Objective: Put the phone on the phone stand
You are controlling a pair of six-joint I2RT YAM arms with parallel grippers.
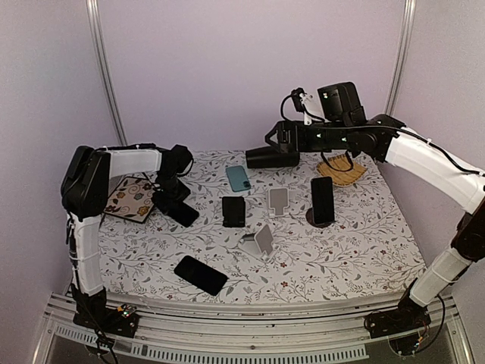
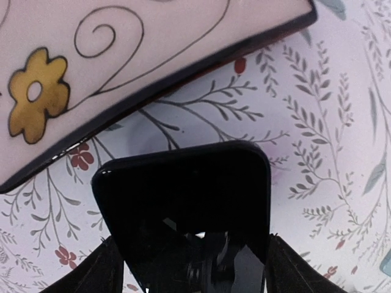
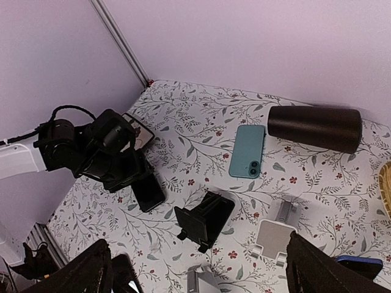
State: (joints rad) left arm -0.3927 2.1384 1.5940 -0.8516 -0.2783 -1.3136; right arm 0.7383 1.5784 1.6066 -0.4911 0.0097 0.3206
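The black phone (image 2: 183,195) lies flat on the desk (image 1: 356,250), toward its left side, just beside a floral pad (image 2: 122,73). The left pincer (image 2: 192,271) straddles its long edges; it appears to grip the phone. The phone is likely rigid, glossy and slippery, so pinch the edges squarely. The right pincer (image 3: 204,274) hangs wide open, holding nothing. A woven basket (image 1: 356,176) sits at the back, contents unclear.

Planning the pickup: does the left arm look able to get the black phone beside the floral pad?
Likely yes: the left end effector straddles the black phone, and the floral pad sits apart.
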